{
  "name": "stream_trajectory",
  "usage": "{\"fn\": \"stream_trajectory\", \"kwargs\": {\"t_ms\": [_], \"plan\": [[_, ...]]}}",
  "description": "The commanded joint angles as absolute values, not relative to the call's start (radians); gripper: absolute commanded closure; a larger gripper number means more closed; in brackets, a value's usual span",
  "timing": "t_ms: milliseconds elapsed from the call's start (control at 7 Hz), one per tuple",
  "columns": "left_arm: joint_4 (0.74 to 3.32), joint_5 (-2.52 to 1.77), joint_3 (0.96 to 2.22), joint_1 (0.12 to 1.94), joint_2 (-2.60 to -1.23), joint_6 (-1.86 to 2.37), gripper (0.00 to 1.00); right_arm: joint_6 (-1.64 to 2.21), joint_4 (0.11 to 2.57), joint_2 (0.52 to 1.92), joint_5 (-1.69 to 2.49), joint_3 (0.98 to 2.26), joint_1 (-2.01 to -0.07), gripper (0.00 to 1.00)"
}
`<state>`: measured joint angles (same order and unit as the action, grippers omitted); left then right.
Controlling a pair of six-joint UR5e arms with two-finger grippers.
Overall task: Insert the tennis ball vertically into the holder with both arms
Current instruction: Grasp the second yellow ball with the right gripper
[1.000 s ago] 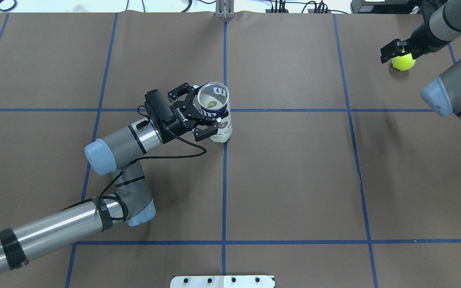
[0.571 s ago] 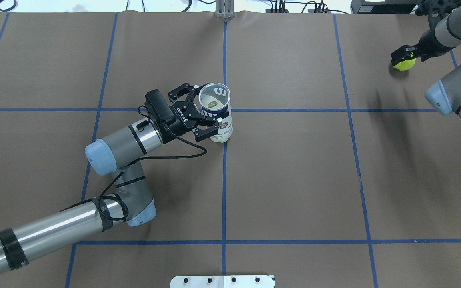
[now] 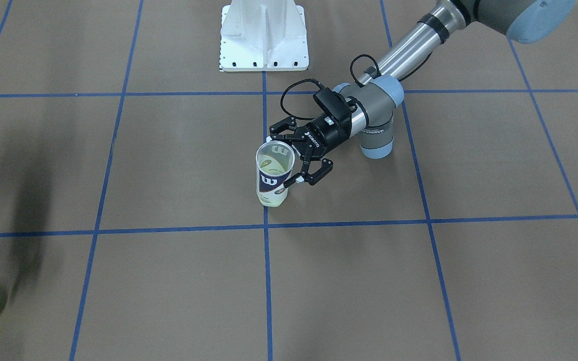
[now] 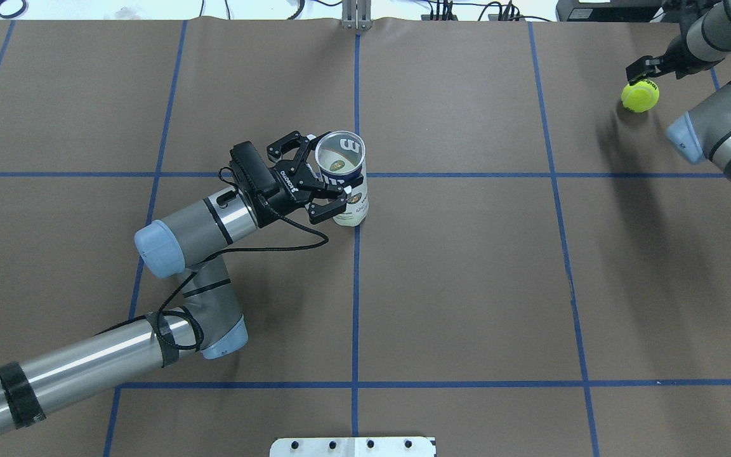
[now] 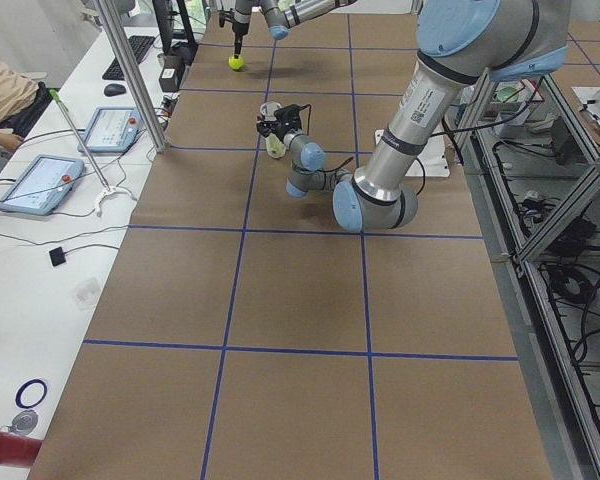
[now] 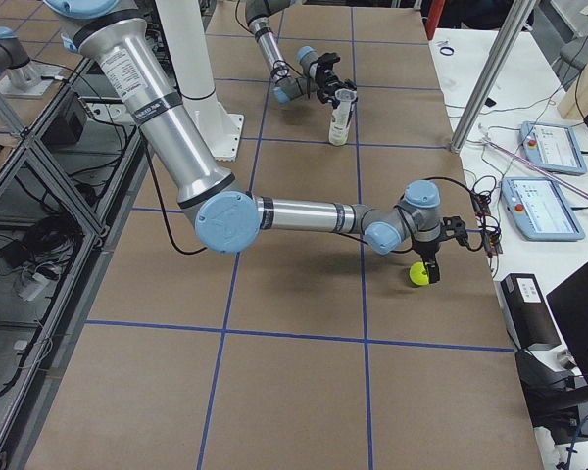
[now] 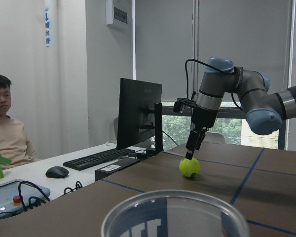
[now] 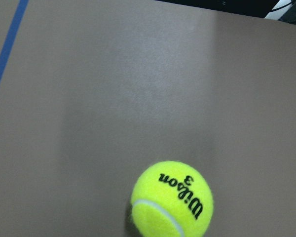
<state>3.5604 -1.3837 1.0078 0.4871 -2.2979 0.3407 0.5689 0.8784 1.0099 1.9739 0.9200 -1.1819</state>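
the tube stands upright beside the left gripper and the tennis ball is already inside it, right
No: the tennis ball is not in the tube; it lies on the table far off, by the right gripper, as the overhead exterior view shows. The tube does stand upright beside the left gripper.

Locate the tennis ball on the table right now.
In the overhead view the tennis ball lies on the table near its far right corner, just beneath the right gripper, far from the holder near the centre.

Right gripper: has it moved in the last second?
Yes. The right gripper has come down toward the ball, which lies where it was.
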Motion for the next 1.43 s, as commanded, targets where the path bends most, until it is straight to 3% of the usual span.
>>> {"fn": "stream_trajectory", "kwargs": {"t_ms": [0,714,857,1000,1143,1286], "plan": [[3.56,-1.384,1.008,0.488,-2.298,0.341,0.04,0.577,0.871,0.992,1.941,0.89,-1.174,0.01],[3.559,-1.384,1.008,0.485,-2.299,0.341,0.04,0.575,0.867,1.011,1.907,0.884,-1.125,0.02],[3.554,-1.384,1.008,0.485,-2.298,0.341,0.04,0.577,0.867,1.015,1.89,0.884,-1.12,0.21],[3.553,-1.384,1.006,0.483,-2.299,0.341,0.04,0.577,0.865,1.022,1.89,0.888,-1.121,0.78],[3.554,-1.384,1.006,0.483,-2.299,0.341,0.04,0.577,0.867,1.025,1.89,0.894,-1.121,1.0],[3.553,-1.384,1.006,0.483,-2.299,0.341,0.04,0.578,0.867,1.028,1.897,0.913,-1.123,1.0]]}}
